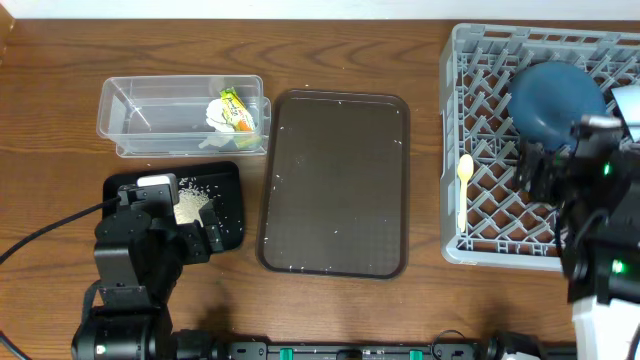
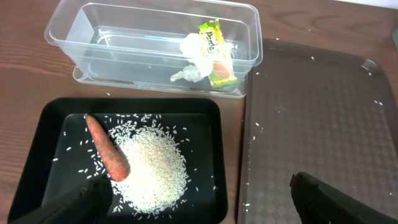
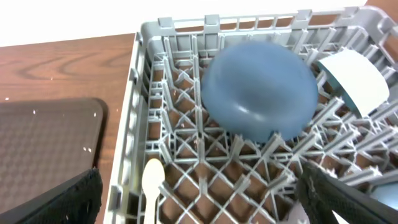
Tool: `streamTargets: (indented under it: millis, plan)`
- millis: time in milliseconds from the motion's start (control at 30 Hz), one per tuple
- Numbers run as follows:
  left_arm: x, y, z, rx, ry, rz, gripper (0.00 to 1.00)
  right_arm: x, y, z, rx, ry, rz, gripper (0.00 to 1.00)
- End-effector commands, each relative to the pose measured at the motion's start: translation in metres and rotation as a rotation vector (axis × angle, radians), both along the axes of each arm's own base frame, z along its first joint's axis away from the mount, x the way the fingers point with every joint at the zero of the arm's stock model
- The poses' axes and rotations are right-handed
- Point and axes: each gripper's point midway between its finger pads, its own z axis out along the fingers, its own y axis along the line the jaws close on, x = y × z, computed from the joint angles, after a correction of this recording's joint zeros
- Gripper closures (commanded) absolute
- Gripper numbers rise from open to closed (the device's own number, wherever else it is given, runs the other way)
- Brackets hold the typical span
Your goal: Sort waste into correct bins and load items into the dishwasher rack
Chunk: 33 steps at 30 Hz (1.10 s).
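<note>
The black bin [image 2: 205, 112] holds a heap of white rice grains [image 2: 152, 168] and an orange carrot piece [image 2: 107, 150]; it also shows in the overhead view [image 1: 228, 178]. The clear bin [image 2: 155, 31] [image 1: 150, 110] holds the snack wrapper [image 2: 214, 53] [image 1: 236, 108] and crumpled white tissue [image 2: 193, 62]. My left gripper [image 2: 199, 205] [image 1: 185, 222] is open and empty above the black bin. The grey dishwasher rack [image 1: 455, 150] [image 3: 143, 74] holds the dark blue bowl [image 1: 555, 100] [image 3: 258, 90], the pale yellow spoon [image 1: 463, 180] [image 3: 151, 180] and a light blue cup [image 3: 354, 84]. My right gripper [image 3: 199, 199] [image 1: 545, 170] is open and empty over the rack.
A dark brown tray [image 1: 335, 180] [image 2: 317, 124] lies between the bins and the rack, with a few loose rice grains on it. The wooden table [image 1: 50, 60] runs to a white wall at the back. Cables trail at the front left.
</note>
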Motion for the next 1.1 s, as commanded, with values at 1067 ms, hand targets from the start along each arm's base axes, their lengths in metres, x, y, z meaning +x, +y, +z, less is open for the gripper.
streamTargets:
  millis: [1067]
  plan:
    - [-0.002,0.000,-0.006,0.002,0.022,-0.007,0.05,-0.070,0.014,-0.073,0.076,0.348,-0.018,0.01]
